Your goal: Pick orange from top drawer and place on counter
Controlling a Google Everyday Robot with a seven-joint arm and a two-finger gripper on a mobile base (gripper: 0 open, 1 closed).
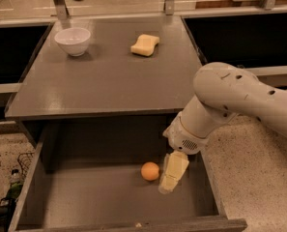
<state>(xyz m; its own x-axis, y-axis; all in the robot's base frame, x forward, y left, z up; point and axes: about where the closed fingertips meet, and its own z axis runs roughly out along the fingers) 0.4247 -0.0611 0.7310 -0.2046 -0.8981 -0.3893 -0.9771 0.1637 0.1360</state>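
A small round orange (150,171) lies on the bare bottom of the open top drawer (85,202), right of its middle. My gripper (172,174) reaches down into the drawer from the white arm and hangs just to the right of the orange, very close to it. The counter (109,76) spreads above and behind the drawer.
A white bowl (72,40) stands at the counter's back left. A pale yellow sponge (145,44) lies at its back middle. A speckled floor (259,178) runs along the right of the drawer. Dark open bays flank the counter on both sides.
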